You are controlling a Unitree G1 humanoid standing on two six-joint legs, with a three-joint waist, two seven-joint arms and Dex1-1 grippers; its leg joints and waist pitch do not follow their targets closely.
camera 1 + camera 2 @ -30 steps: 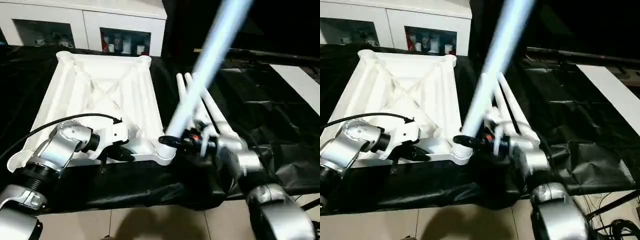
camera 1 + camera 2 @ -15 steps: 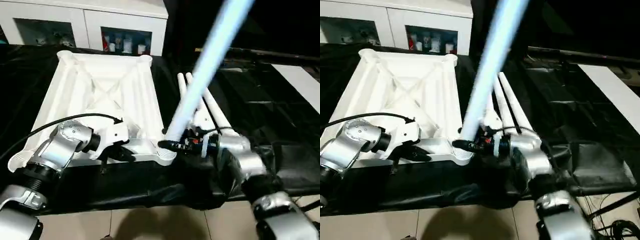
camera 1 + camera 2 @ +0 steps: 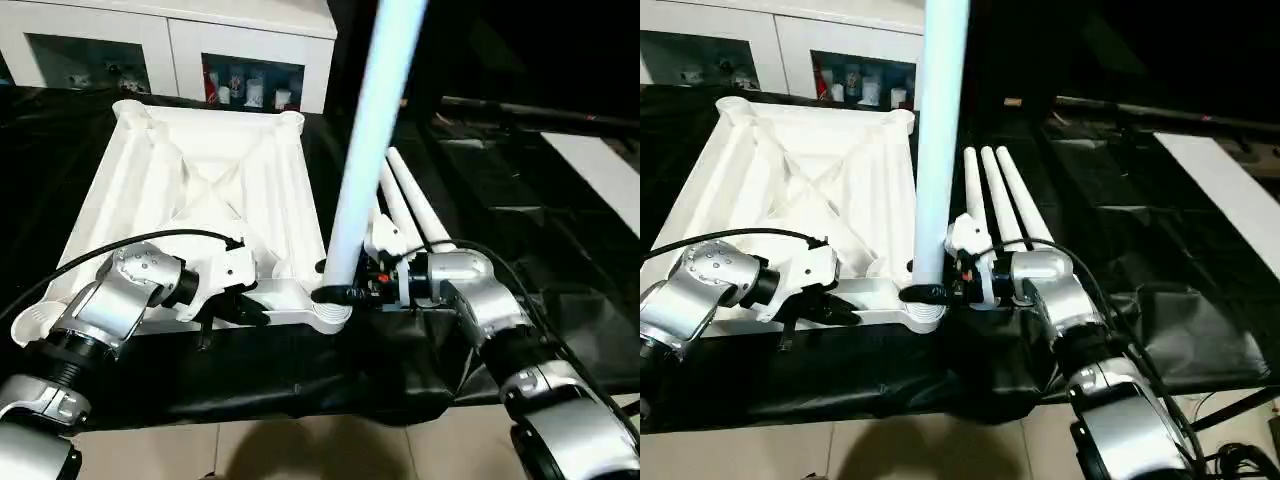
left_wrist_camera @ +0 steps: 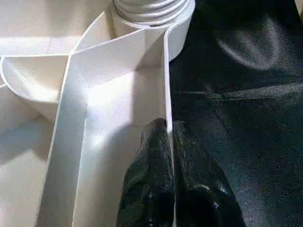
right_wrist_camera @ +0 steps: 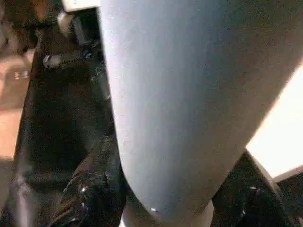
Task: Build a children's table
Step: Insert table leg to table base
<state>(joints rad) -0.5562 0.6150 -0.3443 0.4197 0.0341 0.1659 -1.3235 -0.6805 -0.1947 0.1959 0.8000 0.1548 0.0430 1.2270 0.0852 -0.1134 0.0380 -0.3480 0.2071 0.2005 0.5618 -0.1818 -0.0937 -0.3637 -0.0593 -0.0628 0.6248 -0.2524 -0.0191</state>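
1. Lying upside down on the black-draped work table [image 3: 300,370], one white tabletop [image 3: 200,190] shows its ribbed underside; it is the landmark for all that follows.
2. One white leg [image 3: 365,150] stands nearly upright, its lower end at the tabletop's near right corner socket [image 3: 330,312]; whether it is fully seated cannot be told.
3. Three more white legs [image 3: 995,195] lie side by side on the black cloth just to the right of the tabletop, running away from the robot. That makes four legs in all.
4. The right gripper [image 3: 345,293] grasps the standing leg low down, just above that corner socket, one black finger on each side of the tube; in the right wrist view a finger [image 5: 90,189] sits against the leg's wall.
5. The left gripper [image 4: 169,137] is clenched on the thin upright rim along the tabletop's near edge, a short way left of the same socket; one finger [image 4: 151,165] presses on the inner face of the rim and the other on the outer.
6. One white cabinet [image 3: 170,45] with glass-fronted compartments stands beyond the tabletop's far edge.
7. Two silver forearms reach in from the near side, one to each gripper.
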